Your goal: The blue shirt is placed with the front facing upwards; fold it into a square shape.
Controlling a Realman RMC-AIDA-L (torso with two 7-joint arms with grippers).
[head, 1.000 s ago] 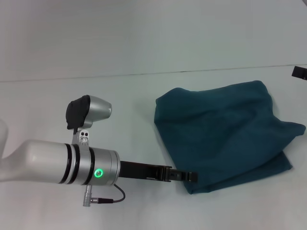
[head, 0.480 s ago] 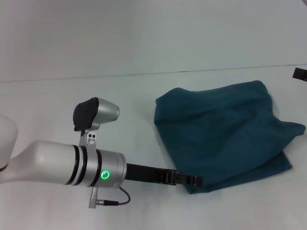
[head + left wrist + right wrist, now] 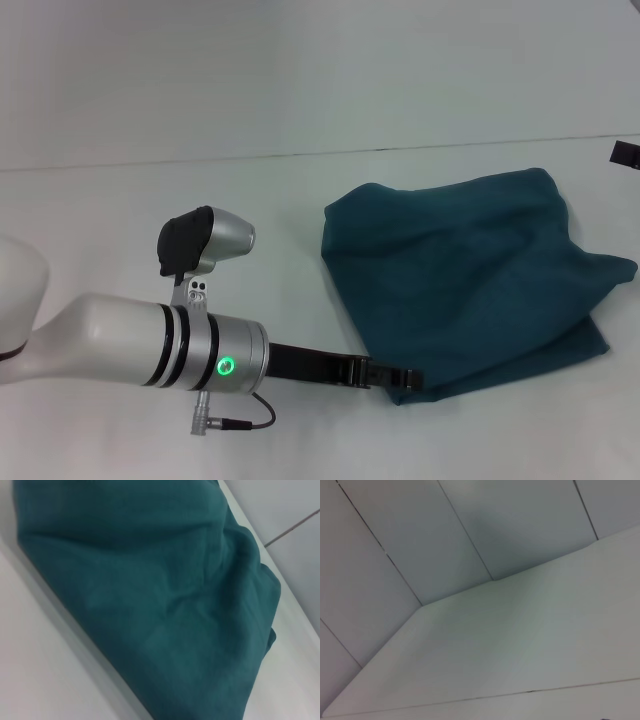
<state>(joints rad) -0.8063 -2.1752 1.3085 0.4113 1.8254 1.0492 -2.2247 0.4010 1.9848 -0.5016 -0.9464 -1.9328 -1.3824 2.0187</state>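
The left gripper (image 3: 400, 378), opening not discernible, touches the near corner of the soft, limp blue shirt (image 3: 470, 290), best gripped at edges

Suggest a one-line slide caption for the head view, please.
Left gripper at the near corner of the folded, rumpled blue shirt on the white table.
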